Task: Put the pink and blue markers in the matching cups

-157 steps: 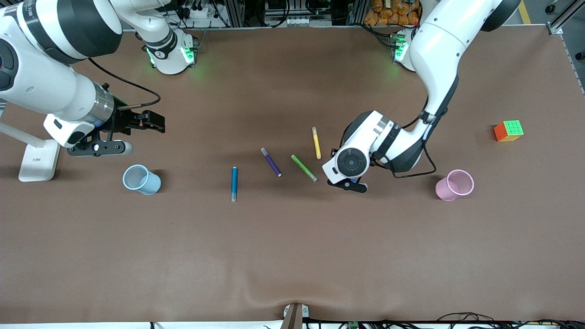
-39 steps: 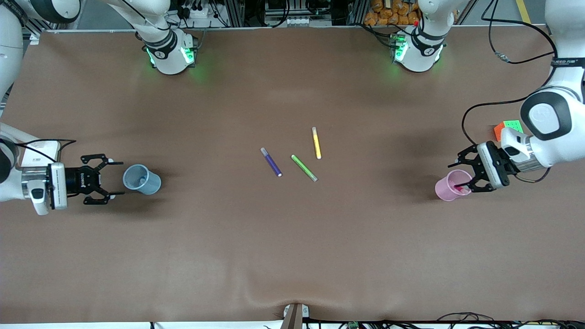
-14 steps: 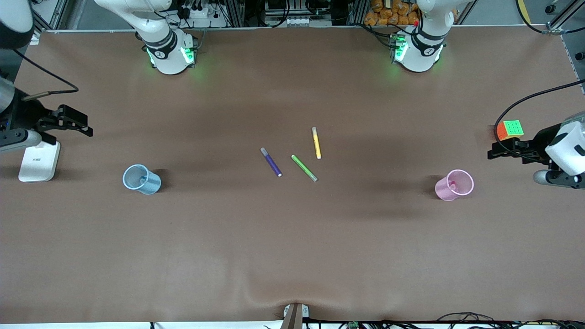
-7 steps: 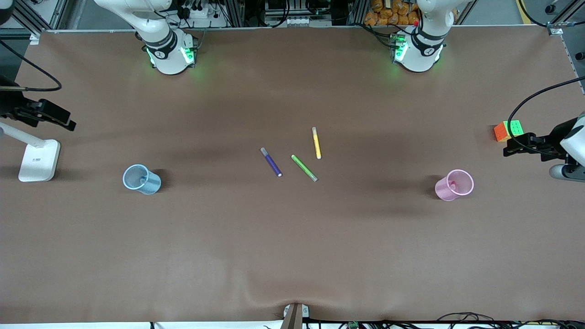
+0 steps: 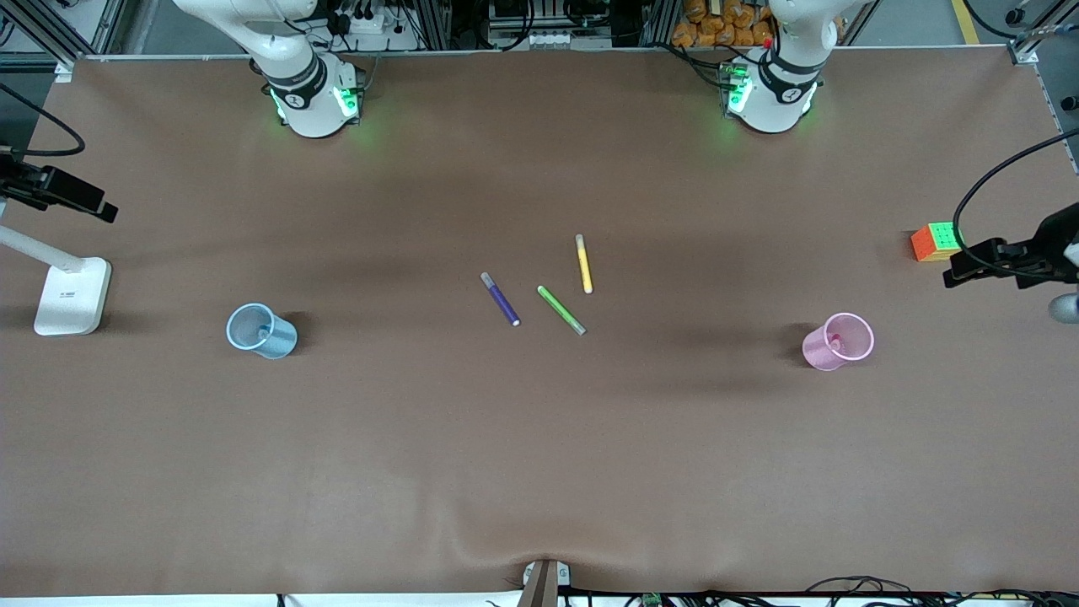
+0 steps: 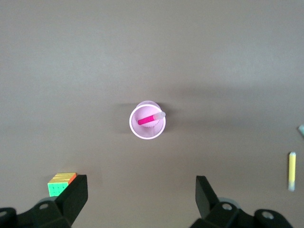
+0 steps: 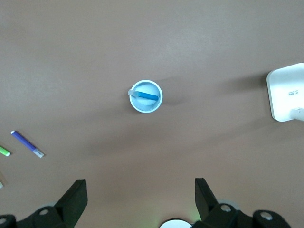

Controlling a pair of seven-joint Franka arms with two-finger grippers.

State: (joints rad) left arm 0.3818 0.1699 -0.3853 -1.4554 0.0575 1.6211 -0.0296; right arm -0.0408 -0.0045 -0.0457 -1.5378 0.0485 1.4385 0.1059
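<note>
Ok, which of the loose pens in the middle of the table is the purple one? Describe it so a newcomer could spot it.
Start at the three loose pens in the middle of the brown table. The purple pen is the one toward the right arm's end, beside the green pen. It alone is dark violet; the yellow pen lies farther from the front camera.

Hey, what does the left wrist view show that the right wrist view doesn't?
Only the left wrist view: the pink cup with the pink marker in it, the cube, the yellow pen, and the open left tool high over the table.

Only the right wrist view: the blue cup holding the blue marker, the purple pen, the green pen, a white base, and the open right tool.

Both: the brown table.
</note>
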